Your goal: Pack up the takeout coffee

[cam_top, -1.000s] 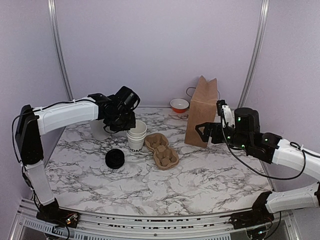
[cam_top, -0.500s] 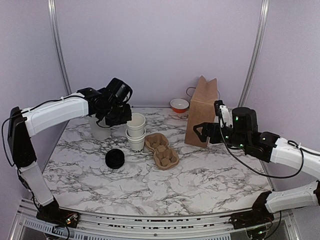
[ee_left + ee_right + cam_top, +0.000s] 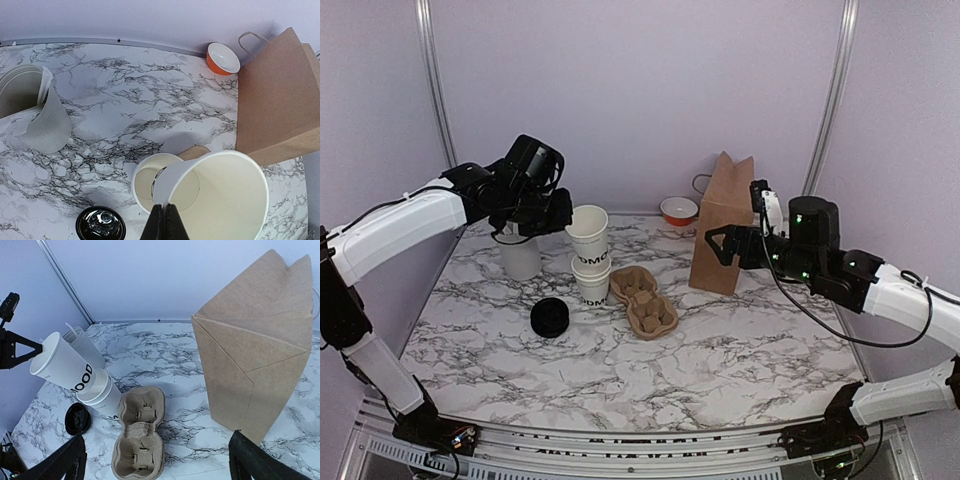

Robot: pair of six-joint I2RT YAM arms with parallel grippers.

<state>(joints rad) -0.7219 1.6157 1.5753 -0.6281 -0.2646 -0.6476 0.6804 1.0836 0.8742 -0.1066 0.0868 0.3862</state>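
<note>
No cup with a black lid on it is in view. My left gripper (image 3: 567, 222) (image 3: 164, 221) is shut on the rim of a lidless white cup with dark lettering (image 3: 588, 233) (image 3: 225, 197) (image 3: 62, 362). It holds the cup tilted in the air, just above a second lidless white cup (image 3: 591, 283) (image 3: 146, 187) (image 3: 102, 395) that stands on the table. A loose black lid (image 3: 550, 318) (image 3: 100, 225) (image 3: 77, 418) lies on the table left of the standing cup. My right gripper (image 3: 718, 248) (image 3: 156, 445) is open and empty, in the air in front of the brown paper bag (image 3: 723, 222) (image 3: 260, 340).
A brown pulp two-cup carrier (image 3: 643, 298) (image 3: 139, 437) lies right of the standing cup. A taller white ribbed holder (image 3: 519, 255) (image 3: 35, 110) stands at the back left. An orange bowl (image 3: 679, 211) (image 3: 223, 58) sits behind the bag, near the back wall.
My left gripper has risen, lifting the upper cup out of the lower one and tilting it. My right gripper has risen slightly towards the bag.
</note>
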